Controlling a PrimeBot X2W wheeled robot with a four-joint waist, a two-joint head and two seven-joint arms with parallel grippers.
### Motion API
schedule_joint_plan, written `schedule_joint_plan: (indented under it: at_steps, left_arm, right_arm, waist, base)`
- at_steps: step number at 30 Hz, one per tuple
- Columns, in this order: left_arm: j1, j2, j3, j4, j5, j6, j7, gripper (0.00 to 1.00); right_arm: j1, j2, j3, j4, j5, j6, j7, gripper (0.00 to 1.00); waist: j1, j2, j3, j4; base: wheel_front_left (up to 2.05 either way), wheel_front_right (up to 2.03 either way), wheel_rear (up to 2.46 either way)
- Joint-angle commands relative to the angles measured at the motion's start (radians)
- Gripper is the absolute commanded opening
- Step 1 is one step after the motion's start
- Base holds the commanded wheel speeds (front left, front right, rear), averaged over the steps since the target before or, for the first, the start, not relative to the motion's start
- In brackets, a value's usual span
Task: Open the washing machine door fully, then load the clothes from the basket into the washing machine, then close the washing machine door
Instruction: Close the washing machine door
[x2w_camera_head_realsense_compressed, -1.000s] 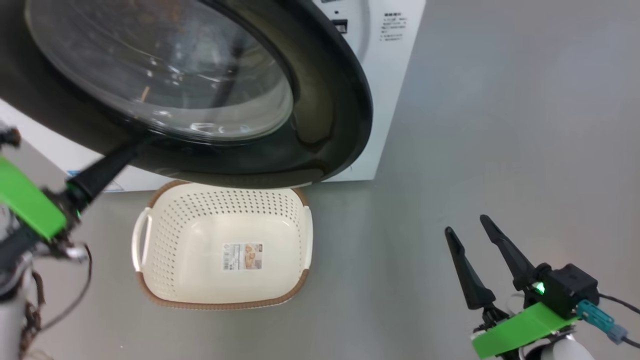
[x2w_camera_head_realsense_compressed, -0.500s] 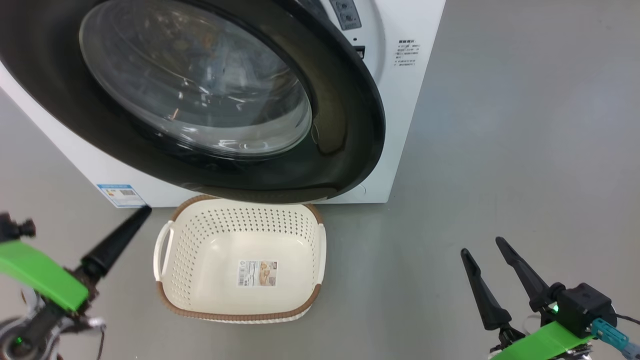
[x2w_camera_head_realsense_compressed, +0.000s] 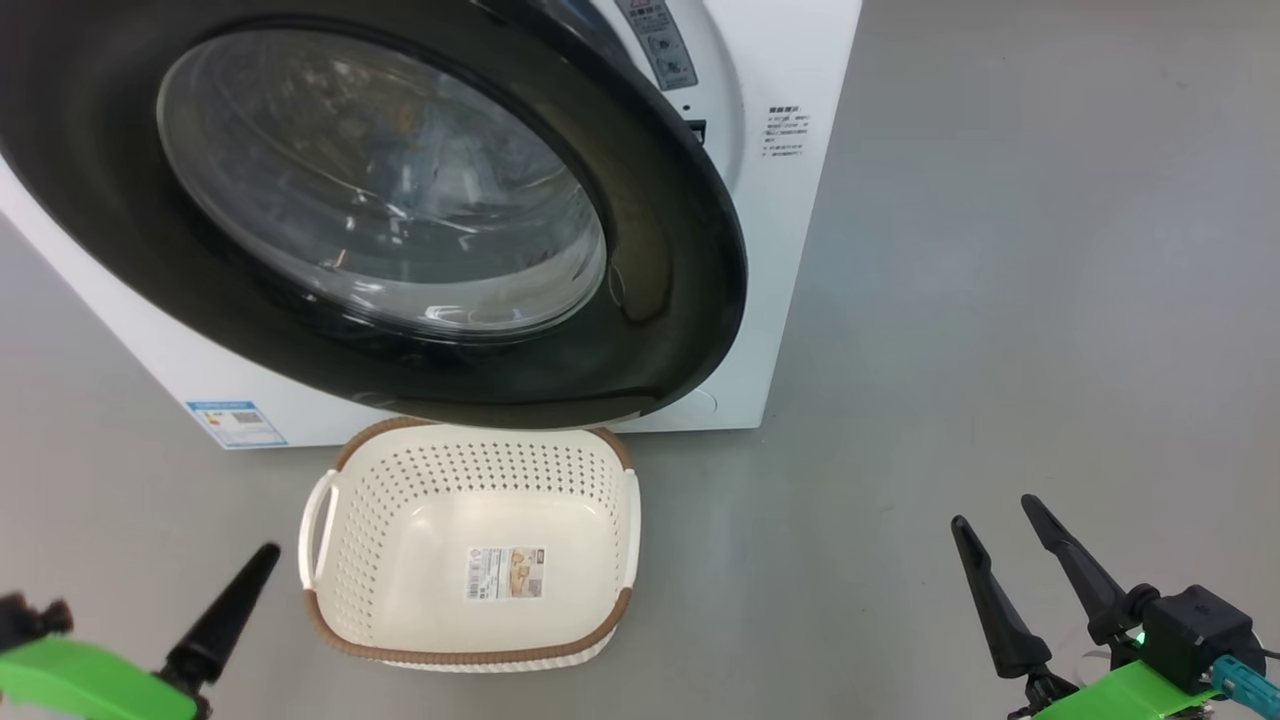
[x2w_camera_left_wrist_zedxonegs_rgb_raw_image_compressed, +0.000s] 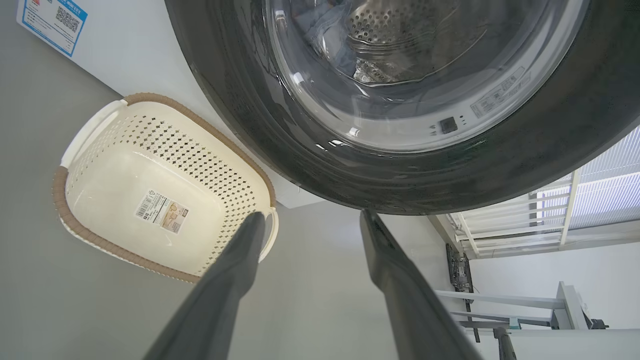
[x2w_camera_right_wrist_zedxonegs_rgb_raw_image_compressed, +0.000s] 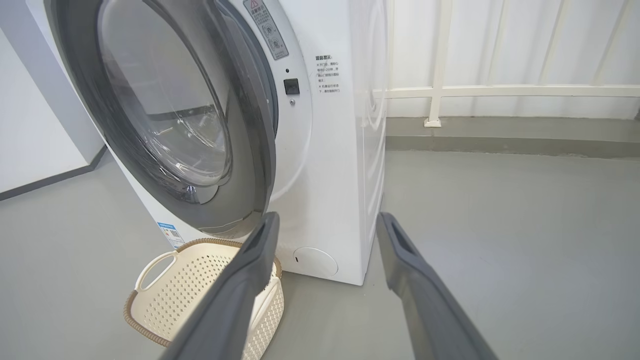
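**Black door ajar over a bare basket**

Glossy and round, the washing machine door (x2w_camera_head_realsense_compressed: 680, 280) stands swung part-way toward the washing machine (x2w_camera_head_realsense_compressed: 790, 250). In the right wrist view its free edge is clear of the white front, with a gap before the latch socket (x2w_camera_right_wrist_zedxonegs_rgb_raw_image_compressed: 291, 86), so it does not look latched. Through the bulging glass window (x2w_camera_head_realsense_compressed: 380, 190) the left wrist view shows bluish fabric, most likely the clothes (x2w_camera_left_wrist_zedxonegs_rgb_raw_image_compressed: 327, 35), lying against the steel drum (x2w_camera_left_wrist_zedxonegs_rgb_raw_image_compressed: 395, 25). The basket (x2w_camera_head_realsense_compressed: 480, 470) sits on the floor (x2w_camera_head_realsense_compressed: 1000, 300) just in front of the machine, under the door's lower rim. It holds nothing but the paper label (x2w_camera_head_realsense_compressed: 507, 572) on its bottom.

Loading looks done, and closing the door is what remains. The left gripper (x2w_camera_left_wrist_zedxonegs_rgb_raw_image_compressed: 311, 215) hangs low beside the basket, fingers spread apart and holding nothing, with its tips aimed forward and somewhat down, below the door's rim. The right gripper (x2w_camera_head_realsense_compressed: 995, 512) is well off to the other side above bare floor, also spread and empty.

The danger lies in the push. The door is slick and curved, so a fingertip set on the glass bulge could skid off without moving it. A push near the hinge side would have too little leverage to drive the catch home. Spread fingers could also straddle the door's edge and snag on it. Whether any cloth trails over the gasket cannot be told, and a trapped hem would stop the door from latching.
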Motion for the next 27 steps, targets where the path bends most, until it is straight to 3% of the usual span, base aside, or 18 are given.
schedule_joint_plan:
  at_steps: [1,8,17,21,27]
  left_arm:
    - [-0.011,0.037,0.035,-0.011,0.006,-0.004,-0.025,1.0]
    - [0.033,0.068,-0.042,0.01,0.074,-0.004,-0.172,1.0]
    - [0.03,0.125,-0.207,0.083,0.223,-0.004,-0.499,1.0]
    - [0.0,0.14,-0.249,0.128,0.297,-0.004,-0.566,1.0]
    - [0.0,0.069,-0.094,0.121,0.521,-0.004,-0.572,1.0]
  right_arm:
    - [0.011,-0.02,0.015,-0.028,0.017,0.002,-0.005,1.0]
    - [0.024,-0.021,-0.001,-0.026,0.02,0.002,-0.005,1.0]
    - [0.031,-0.022,-0.01,-0.016,0.03,0.002,-0.005,1.0]
    - [0.032,-0.022,-0.018,-0.016,0.03,0.002,-0.005,1.0]
    - [0.04,-0.02,-0.03,-0.019,0.029,0.002,-0.005,1.0]
  waist:
    - [0.0,0.0,-0.001,-0.006]
    - [0.0,0.0,-0.007,-0.023]
    - [0.0,0.0,-0.016,-0.042]
    - [0.0,0.0,-0.017,-0.045]
    - [0.0,0.0,-0.023,-0.044]
  base:
    - [0.0,0.0,0.0]
    - [0.0,0.0,0.0]
    - [0.0,0.0,0.0]
    - [0.0,0.0,0.0]
    - [0.0,0.0,0.0]
